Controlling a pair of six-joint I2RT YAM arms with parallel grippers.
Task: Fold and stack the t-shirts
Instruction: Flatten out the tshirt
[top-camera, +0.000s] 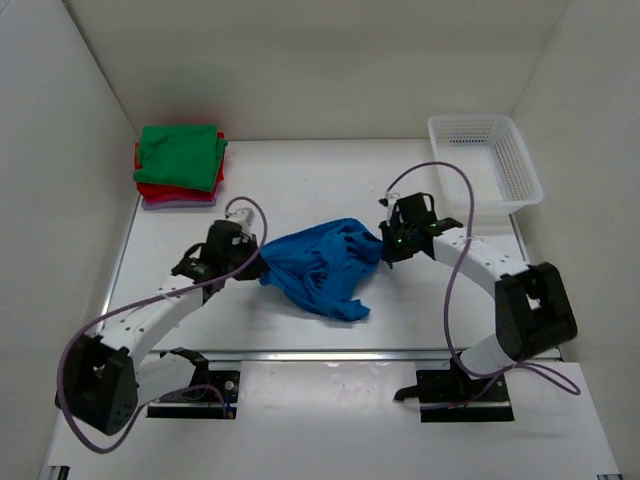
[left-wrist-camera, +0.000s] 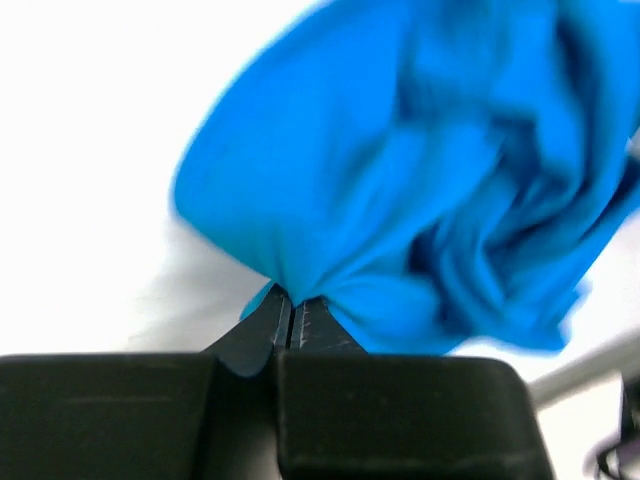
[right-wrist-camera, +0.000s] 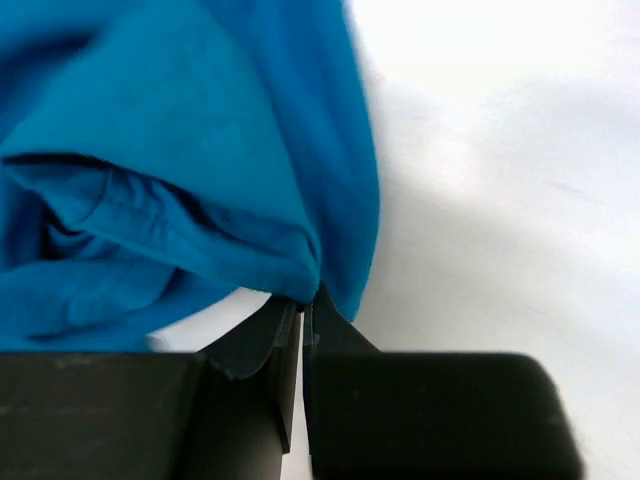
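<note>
1. The left pincer (left-wrist-camera: 291, 305) is clamped together on a pinch of the blue t-shirt (top-camera: 320, 265) at its left edge. The cloth fans out from the fingertips, which suggests a hem was taken so the shirt can be pulled open.
2. The right pincer (right-wrist-camera: 303, 305) is likewise closed on a fold of the same shirt, at its right edge, so each arm holds one side.
3. The shirt sits crumpled on the table (top-camera: 300, 190) between the two pincers, with a loose part trailing toward the near edge. Gripping opposite sides looks meant for spreading it flat before folding.
4. Farther back, in the left corner, lie the folded t-shirts (top-camera: 180, 165): green on red, with a pale one beneath. They are well apart from both pincers and are likely where the blue one will go.
5. At the far right stands the white basket (top-camera: 487, 160).
</note>
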